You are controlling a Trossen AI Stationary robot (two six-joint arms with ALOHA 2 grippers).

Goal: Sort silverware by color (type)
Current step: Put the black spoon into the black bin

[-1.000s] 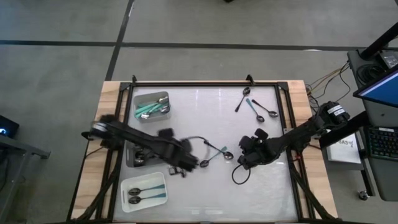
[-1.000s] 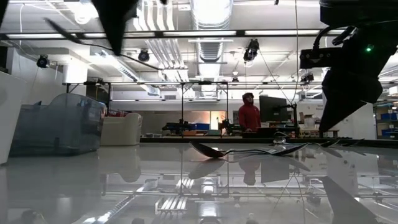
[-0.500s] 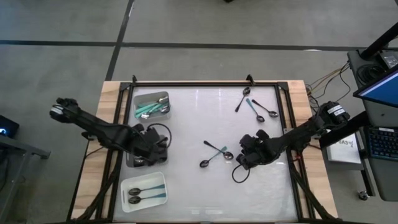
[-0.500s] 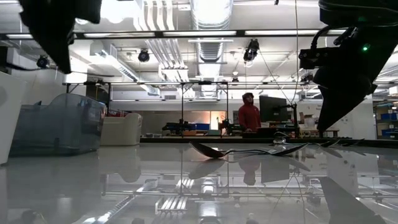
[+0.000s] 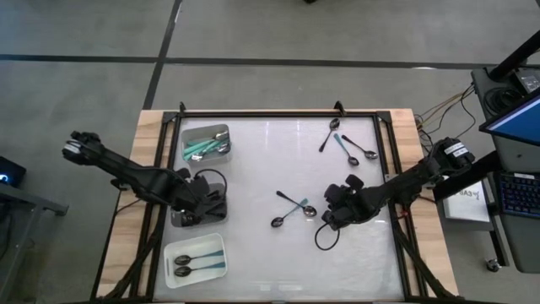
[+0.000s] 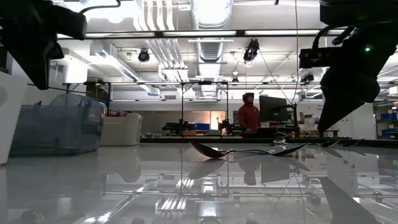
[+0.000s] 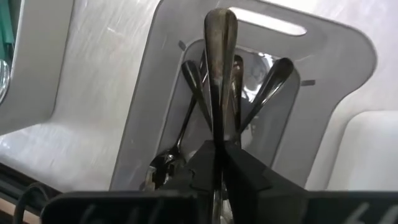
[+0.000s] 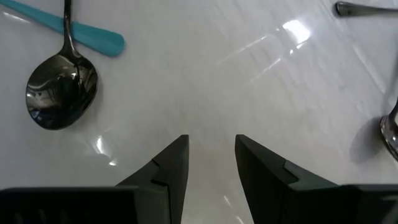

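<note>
Three trays point(image 5: 202, 142) partly filled; approx. five spoons point(image 5: 291, 209) lay loose on table point(image 5: 270, 262). Left pincer point(image 7: 214, 158) gripped black-handled spoon point(image 7: 219, 56) over middle tray point(image 7: 336, 81); right pincer point(image 8: 211, 155) gaped, empty.

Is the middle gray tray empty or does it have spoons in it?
Not empty. The gray tray already holds dark spoons, and the left gripper grips another spoon above it.

3 trays sit along one side of the white table point(image 5: 278, 253): grey tray point(image 5: 221, 129) at the far end, grey tray point(image 5: 175, 218) in the middle, white tray point(image 5: 218, 245) nearest. Person in red top point(image 6: 249, 116) stands in room behind. Clear storage bin point(image 6: 57, 123) nearby.
</note>
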